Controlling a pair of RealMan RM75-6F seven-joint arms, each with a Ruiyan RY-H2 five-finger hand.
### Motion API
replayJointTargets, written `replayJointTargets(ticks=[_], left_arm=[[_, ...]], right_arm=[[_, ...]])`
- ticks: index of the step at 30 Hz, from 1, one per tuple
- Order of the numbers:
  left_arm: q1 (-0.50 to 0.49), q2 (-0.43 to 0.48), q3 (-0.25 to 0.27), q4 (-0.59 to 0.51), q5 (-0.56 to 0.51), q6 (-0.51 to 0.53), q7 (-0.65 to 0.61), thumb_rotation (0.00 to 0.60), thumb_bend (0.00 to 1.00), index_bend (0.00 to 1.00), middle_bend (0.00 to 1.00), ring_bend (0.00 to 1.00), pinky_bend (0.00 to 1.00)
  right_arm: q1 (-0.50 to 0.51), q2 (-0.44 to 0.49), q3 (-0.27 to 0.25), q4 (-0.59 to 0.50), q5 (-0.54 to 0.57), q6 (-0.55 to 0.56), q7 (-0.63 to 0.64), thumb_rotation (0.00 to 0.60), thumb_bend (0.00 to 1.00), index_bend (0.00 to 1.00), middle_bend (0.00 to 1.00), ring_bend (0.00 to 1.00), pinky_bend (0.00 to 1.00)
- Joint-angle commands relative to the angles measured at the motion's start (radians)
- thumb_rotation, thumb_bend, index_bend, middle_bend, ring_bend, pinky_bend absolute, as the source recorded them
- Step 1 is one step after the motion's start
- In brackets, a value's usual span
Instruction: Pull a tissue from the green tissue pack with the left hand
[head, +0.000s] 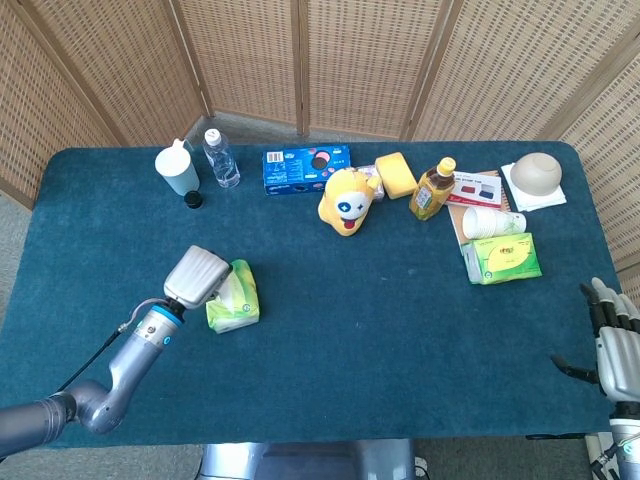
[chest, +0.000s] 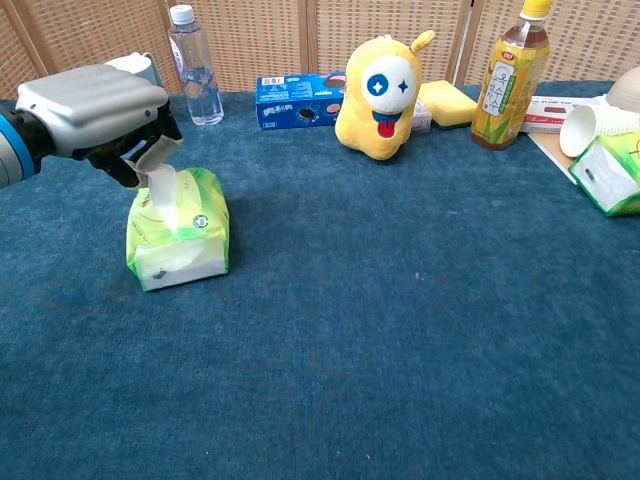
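The green tissue pack (head: 235, 299) (chest: 180, 228) lies on the blue table at the left. A white tissue (chest: 160, 185) sticks up out of its top slot. My left hand (head: 196, 276) (chest: 98, 108) is at the pack's left edge, fingers curled down and pinching the top of that tissue. My right hand (head: 618, 339) hangs off the table's right edge, fingers spread, holding nothing.
Along the back stand a white cup (head: 177, 171), a water bottle (head: 220, 158), a blue box (head: 306, 168), a yellow plush toy (head: 346, 200), a sponge (head: 396, 174) and a tea bottle (head: 432, 189). A second green tissue box (head: 503, 258) and paper cups (head: 492, 221) sit at the right.
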Motion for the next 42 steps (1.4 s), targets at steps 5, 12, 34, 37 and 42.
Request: replayJointTargets(ticks=[5,12,34,37,42], left_arm=[[0.006,0.014,0.024,0.002,0.026,0.014,0.01,0.6,0.4,0.82,0.8,0.74,0.86],[0.04,0.132,0.016,-0.105,0.115,0.118,-0.066,0.6,0.4,0.83,0.8,0.74,0.86],[0.165,0.464,0.173,-0.316,0.503,0.301,-0.465,0.6,0.38,0.83,0.8,0.73,0.86],[0.186,0.468,0.223,-0.268,0.561,0.307,-0.494,0.6,0.37,0.83,0.8,0.73,0.86],[0.21,0.444,0.306,-0.181,0.611,0.272,-0.556,0.6,0.36,0.82,0.8,0.71,0.86]], right_arm=[[-0.001,0.003,0.001,-0.002,0.003,0.0,0.005,0.6,0.0,0.0,0.0,0.0,0.0],[0.0,0.001,-0.004,-0.006,-0.006,0.003,-0.003,0.6,0.0,0.0,0.0,0.0,0.0],[0.003,-0.019,-0.012,-0.01,-0.01,0.007,-0.059,0.6,0.0,0.0,0.0,0.0,0.0],[0.003,-0.021,-0.012,-0.01,-0.008,0.009,-0.065,0.6,0.0,0.0,0.0,0.0,0.0],[0.006,-0.029,-0.014,-0.009,-0.006,0.006,-0.084,0.6,0.0,0.0,0.0,0.0,0.0]])
